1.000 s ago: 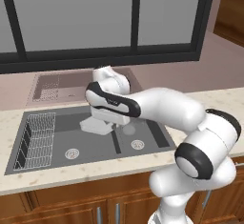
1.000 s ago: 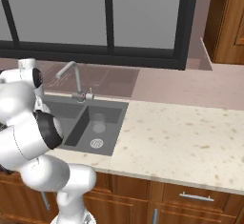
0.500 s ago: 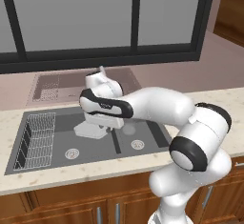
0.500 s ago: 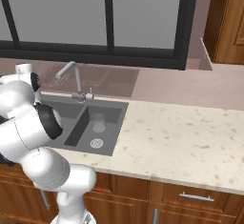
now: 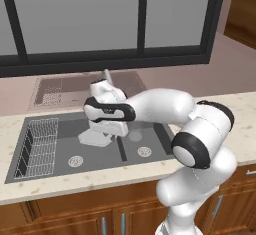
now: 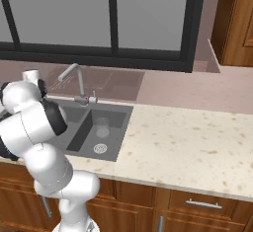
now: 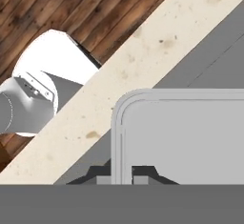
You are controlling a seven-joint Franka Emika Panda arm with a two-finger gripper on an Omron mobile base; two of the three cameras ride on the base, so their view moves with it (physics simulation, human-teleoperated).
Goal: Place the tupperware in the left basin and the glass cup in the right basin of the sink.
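- Dark-framed window (image 5: 140,19) over a pinkish-brown sill (image 5: 200,76);
- speckled beige tabletop (image 6: 197,147);
- wooden cabinets (image 6: 197,204) below; wood-plank floor (image 7: 71,8).

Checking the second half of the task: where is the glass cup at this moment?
The glass cup stands upright on the floor of the narrower right basin, just behind its round drain in the right base view, below the faucet.
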